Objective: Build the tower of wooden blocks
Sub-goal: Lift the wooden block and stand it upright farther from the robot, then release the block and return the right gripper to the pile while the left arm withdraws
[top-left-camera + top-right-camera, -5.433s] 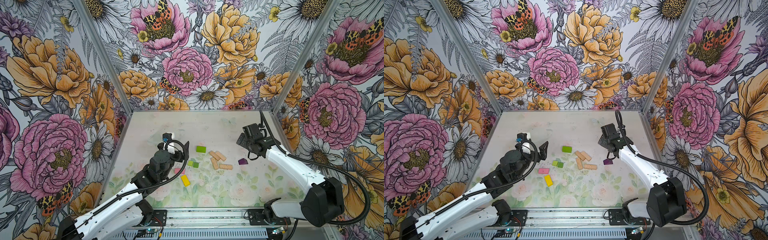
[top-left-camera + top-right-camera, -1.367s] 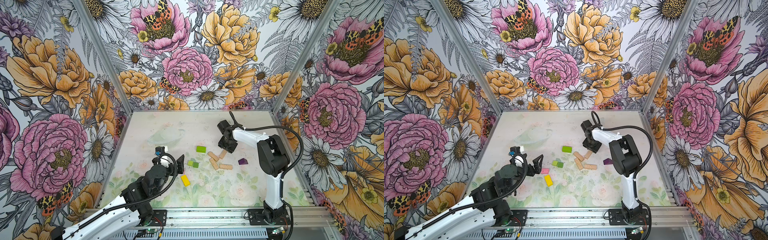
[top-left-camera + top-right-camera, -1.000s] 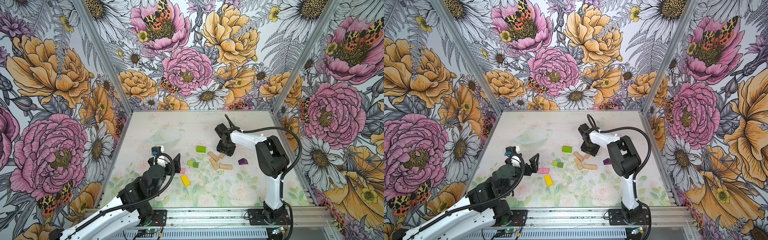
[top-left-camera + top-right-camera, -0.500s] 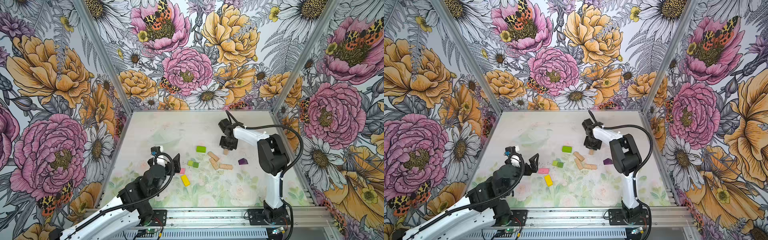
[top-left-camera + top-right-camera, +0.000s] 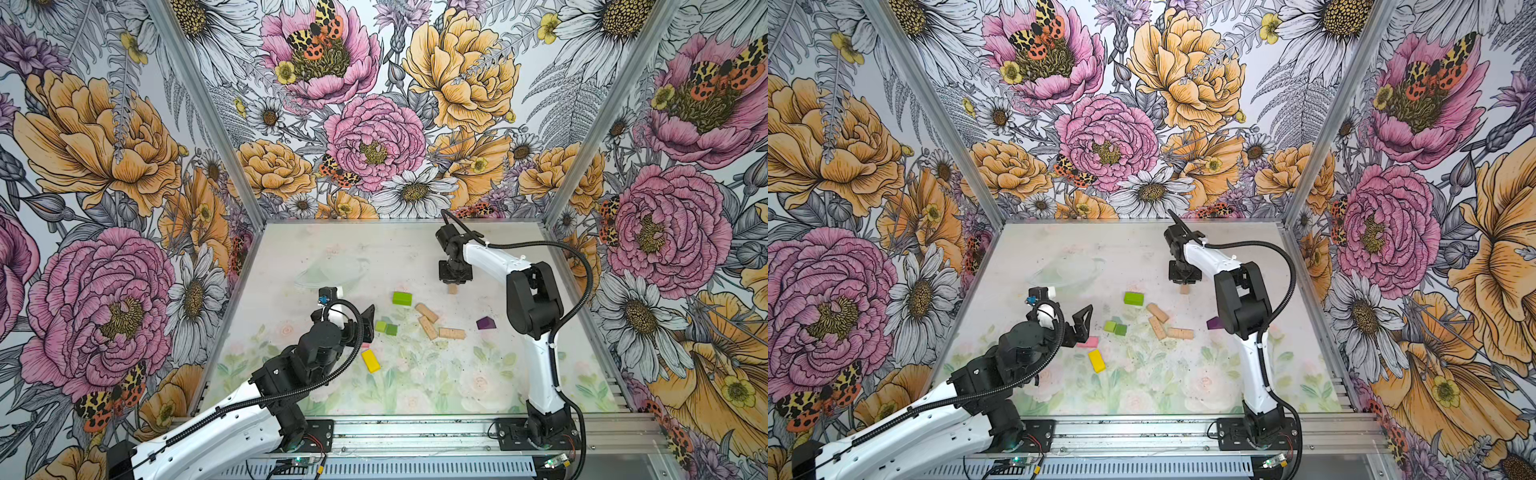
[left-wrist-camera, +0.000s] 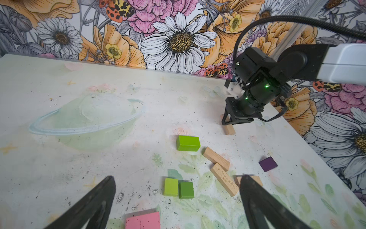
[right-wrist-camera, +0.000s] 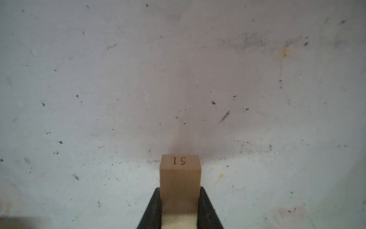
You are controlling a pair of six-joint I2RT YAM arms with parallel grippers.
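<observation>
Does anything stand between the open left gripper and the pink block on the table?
Nothing visible does. The pink block lies bare on the table under the open left gripper, within the gap of its fingers. The green cubes lie farther ahead, apart from it.

Here's the tally: four tan blocks (image 5: 428, 328), two green cubes (image 5: 391, 330), one pale and one dark, then a single lime brick (image 5: 402, 298), one pink block (image 5: 1087, 342), one yellow block (image 5: 370, 360) and one purple piece (image 5: 484, 322). Ten pieces of wood in all.
</observation>
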